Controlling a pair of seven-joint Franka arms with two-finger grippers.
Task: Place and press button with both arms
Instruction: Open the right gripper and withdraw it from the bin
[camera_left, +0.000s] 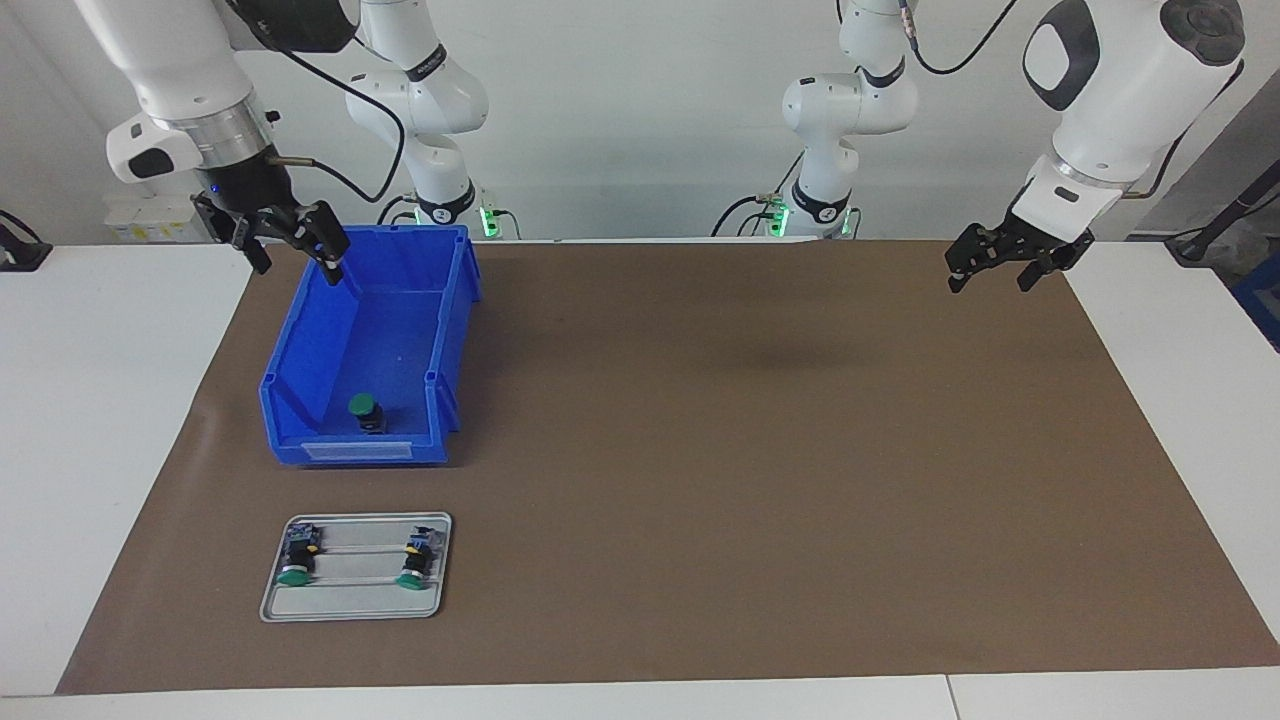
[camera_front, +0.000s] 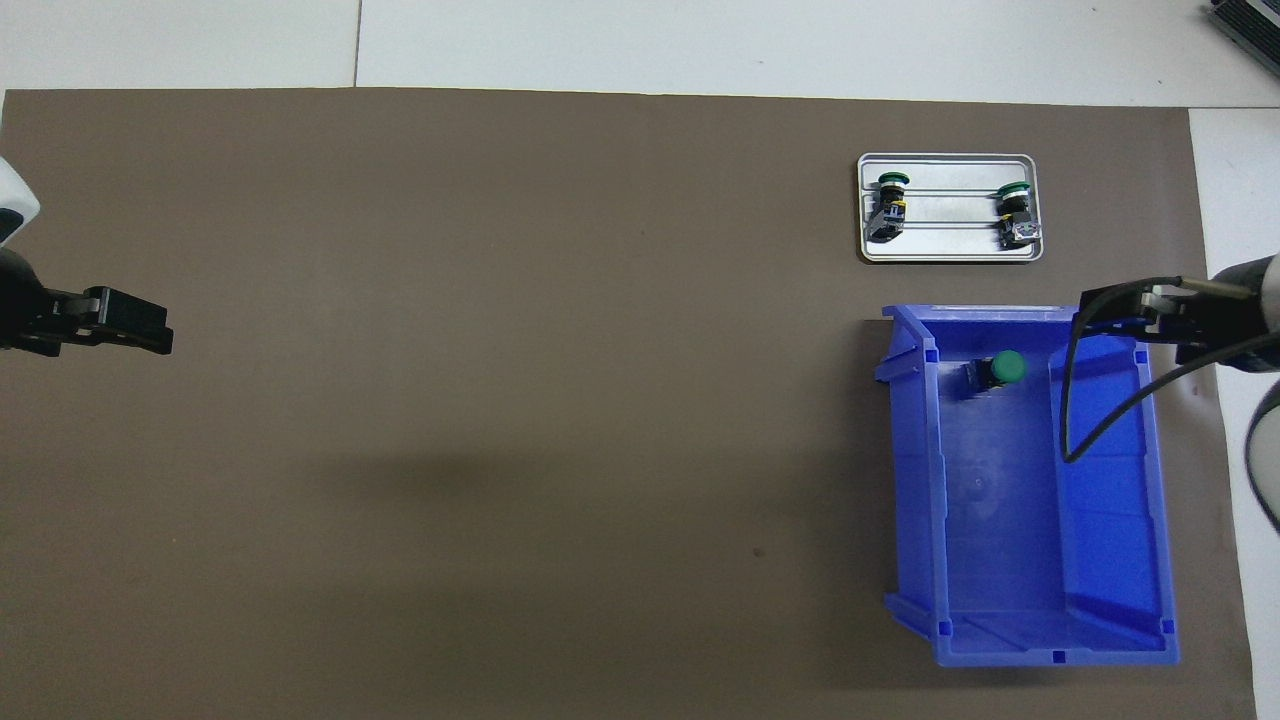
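Note:
A green-capped button (camera_left: 363, 408) (camera_front: 1000, 370) lies loose on the floor of the blue bin (camera_left: 300, 350) (camera_front: 915, 480), at the bin's end farther from the robots. High above the bin's outer side wall, my right gripper (camera_left: 298, 262) (camera_front: 1130, 310) hangs open and holds nothing. Two buttons that look alike (camera_left: 295, 558) (camera_left: 415, 558) rest on the grey metal tray (camera_left: 350, 600) (camera_front: 950, 250), farther from the robots than the bin. My left gripper (camera_left: 990, 283) (camera_front: 130, 325) waits open and empty above the mat at the left arm's end of the table.
A brown mat (camera_left: 750, 450) covers most of the white table. The bin and the tray both stand at the right arm's end. A black cable (camera_front: 1070, 400) from the right wrist hangs over the bin.

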